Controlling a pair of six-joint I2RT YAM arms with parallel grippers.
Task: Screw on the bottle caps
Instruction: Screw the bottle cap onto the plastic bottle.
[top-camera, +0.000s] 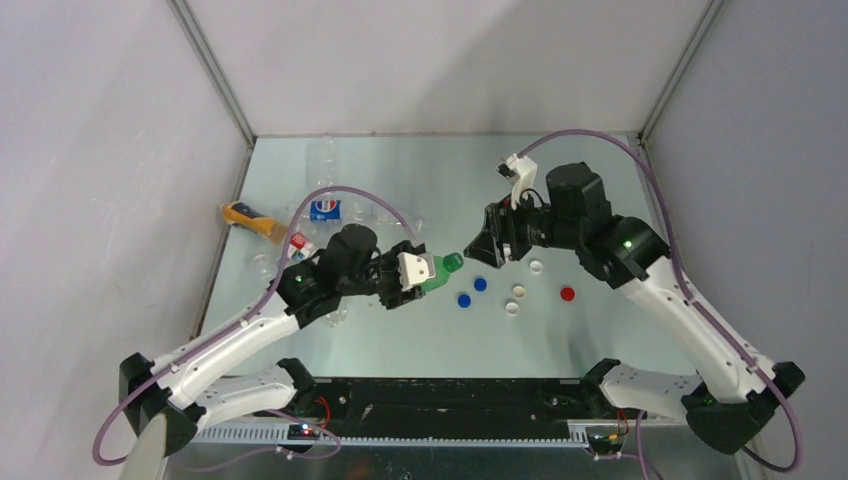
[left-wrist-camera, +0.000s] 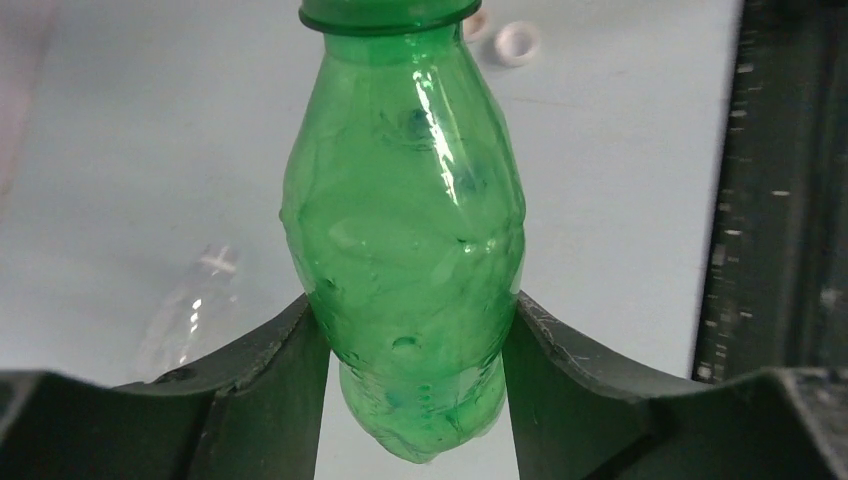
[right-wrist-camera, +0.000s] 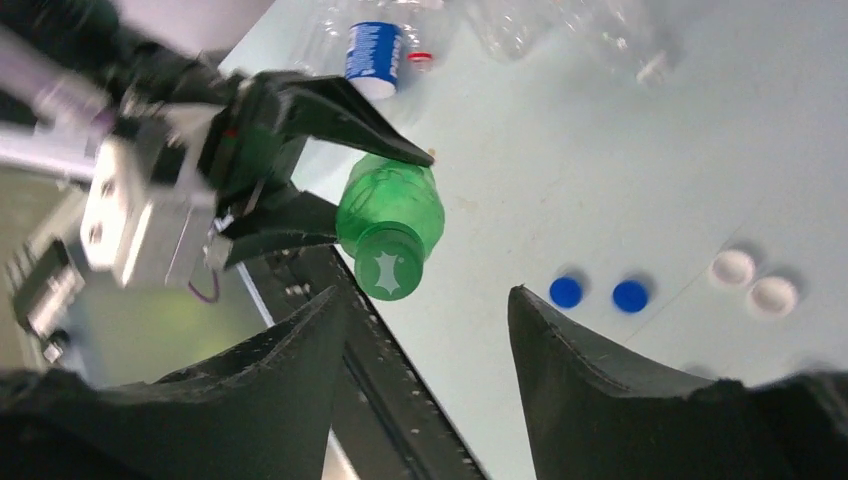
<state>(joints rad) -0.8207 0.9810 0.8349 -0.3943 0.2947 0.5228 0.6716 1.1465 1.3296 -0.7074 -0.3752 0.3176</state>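
L gripper (left-wrist-camera: 415, 315) squeezes the green bottle (left-wrist-camera: 400, 200) above the table (top-camera: 400, 335), R gripper (right-wrist-camera: 425, 300) is open & empty nearby; the green cap (right-wrist-camera: 390, 265) maybe sits loose & could drop if the bottle slips.

green bottle (top-camera: 435, 273): see-through green plastic, dented, held sideways clear of the table, neck pointing right, base end pinched in the left gripper (left-wrist-camera: 415, 335)
green cap (right-wrist-camera: 390, 270): on the green bottle's neck, pale mark on its top; how tight it sits, I can't tell
blue caps (top-camera: 480, 284): two, flat on the table, close together just right of the green bottle
white caps (top-camera: 537, 267): two, flat, with a cream cap (top-camera: 519, 291) between them
red cap (top-camera: 567, 294): flat, furthest right
orange-yellow bottle (top-camera: 250, 218): on its side by the left wall
blue-labelled clear bottle (top-camera: 325, 208): lying at the back left
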